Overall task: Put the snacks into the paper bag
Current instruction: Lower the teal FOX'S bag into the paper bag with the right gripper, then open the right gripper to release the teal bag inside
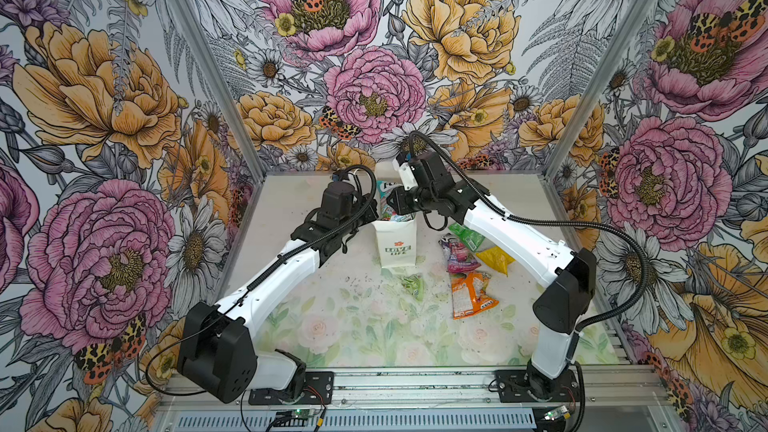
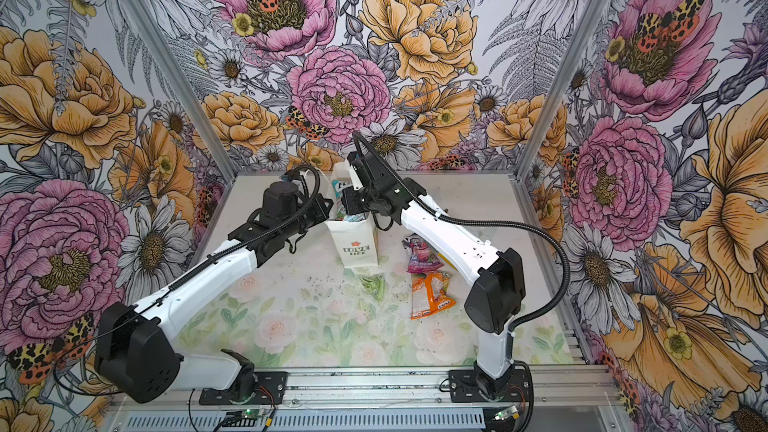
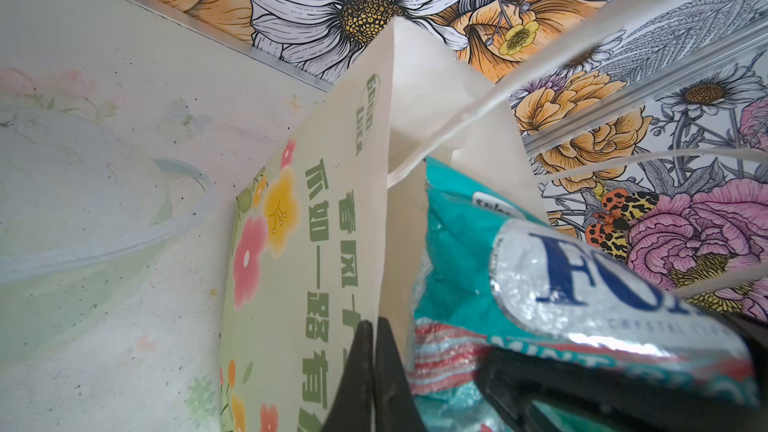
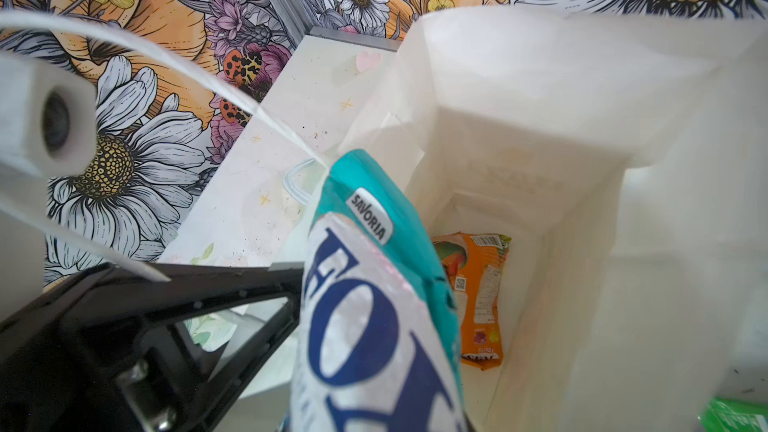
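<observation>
Enclosure: floral-print walls (image 1: 104,97) on three sides, metal frame posts (image 1: 208,76) at the corners

Surface (image 1: 353,326): matte sheet with a pale rose print, dark specks scattered across the middle

Left arm (image 1: 282,272) and right arm (image 1: 519,243): white shells, black joints. They meet over the bag, and their wrists hide most of its mouth in both top views. The right arm covers part of the green packet (image 1: 467,236); the yellow packet (image 1: 496,260) lies just beside it

Paper bag (image 1: 395,243): upright at mid-back of the surface, stiff white paper with sharp creases, "LOVE LIFE" on the narrow side. The cord handles (image 3: 540,76) are blurred and cut off by the frame

Teal packet (image 4: 365,305): crinkly foil, "SAVORIA" and a large "FO" readable. It stands in the bag's mouth, partly above the rim

Right gripper (image 1: 395,200): opening around the teal packet. One of the fingers (image 4: 232,288) lies against its side and the other is hidden behind it; the left wrist view shows black on both sides of the packet

Left gripper (image 3: 375,351): fingers (image 3: 361,376) together, pinching the rim of the bag's wide printed wall

Orange packet (image 4: 478,284): flat on the bag's bottom

Right of the bag, the purple-pink packet (image 1: 457,255) touches the orange-white packet (image 1: 473,292)

Pale green packet (image 1: 413,286): small, just in front of the bag
</observation>
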Robot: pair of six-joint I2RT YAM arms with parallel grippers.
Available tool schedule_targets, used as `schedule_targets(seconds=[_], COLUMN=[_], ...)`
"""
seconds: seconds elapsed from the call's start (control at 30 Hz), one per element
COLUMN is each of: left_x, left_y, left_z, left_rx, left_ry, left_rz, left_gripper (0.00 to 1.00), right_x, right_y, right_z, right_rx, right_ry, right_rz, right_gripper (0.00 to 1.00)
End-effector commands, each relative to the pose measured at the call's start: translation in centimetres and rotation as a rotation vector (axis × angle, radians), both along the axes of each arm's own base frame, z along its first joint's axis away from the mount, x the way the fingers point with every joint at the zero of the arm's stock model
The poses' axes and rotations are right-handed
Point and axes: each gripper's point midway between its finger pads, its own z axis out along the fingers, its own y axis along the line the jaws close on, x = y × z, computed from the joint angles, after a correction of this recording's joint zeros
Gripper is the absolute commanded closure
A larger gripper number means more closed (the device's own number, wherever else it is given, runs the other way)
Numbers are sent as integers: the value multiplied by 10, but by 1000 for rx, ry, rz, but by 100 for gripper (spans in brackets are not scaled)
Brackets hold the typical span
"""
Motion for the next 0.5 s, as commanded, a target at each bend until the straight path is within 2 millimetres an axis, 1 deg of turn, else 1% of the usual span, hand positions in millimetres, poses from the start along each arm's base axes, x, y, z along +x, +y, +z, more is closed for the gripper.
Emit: schedule_targets(seconds=[0.0,0.23,0.47], left_x=[-1,-1,-1], left_y=[1,2,1], left_z=[15,16,14], left_rx=[-21,-20,-18], left_ry=[-52,-52,-50], left_rz=[14,16,15], left_gripper=[100,100,100], right_x=[-5,-5,-7], right_y=[-3,-3,-5], right_z=[34,37,42], right_rx=[47,50,55], right_ry=[-64,-68,-79], right_rz=[-6,-3,-3], right_gripper=[65,60,58])
